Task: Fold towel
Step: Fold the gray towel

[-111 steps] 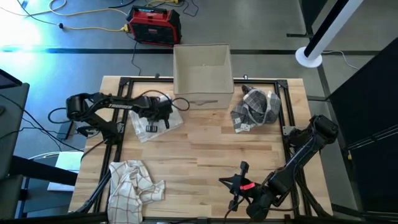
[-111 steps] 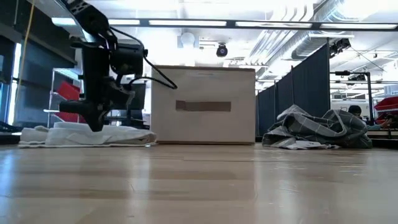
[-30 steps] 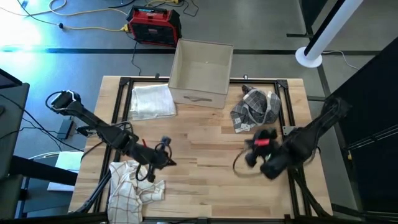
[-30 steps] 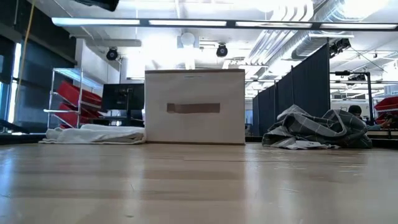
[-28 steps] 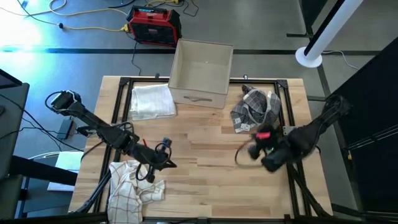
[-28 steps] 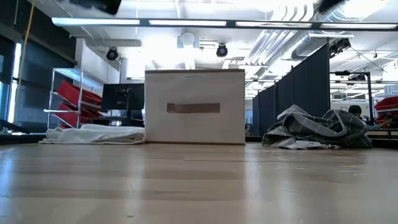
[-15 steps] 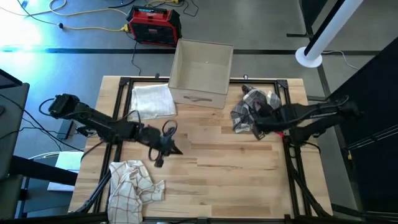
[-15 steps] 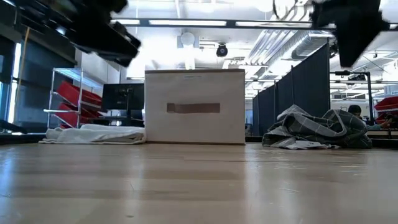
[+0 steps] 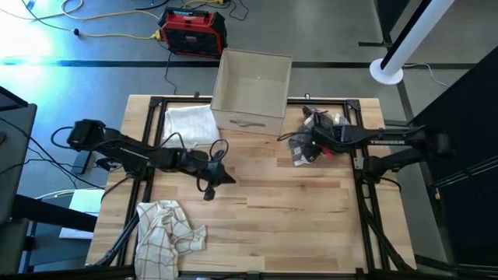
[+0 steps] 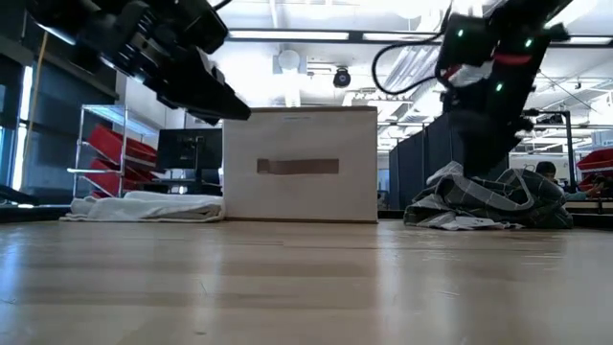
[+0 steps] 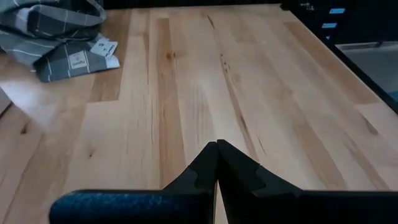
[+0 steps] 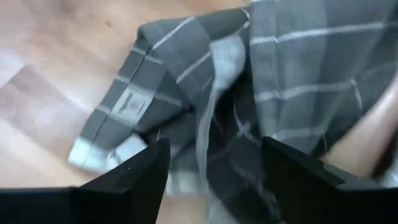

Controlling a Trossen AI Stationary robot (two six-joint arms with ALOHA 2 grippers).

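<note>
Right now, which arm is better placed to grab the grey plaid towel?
Right. The right gripper hangs open directly over the grey plaid towel. The left gripper is shut, over bare wood mid-table, well away from it.

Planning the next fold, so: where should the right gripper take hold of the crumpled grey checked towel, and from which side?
Probably from above, on the raised fold near the middle of the grey checked towel. It lies bunched, with ridges standing off the table, so fingers can close across one. The right gripper already hangs open over it.
</note>
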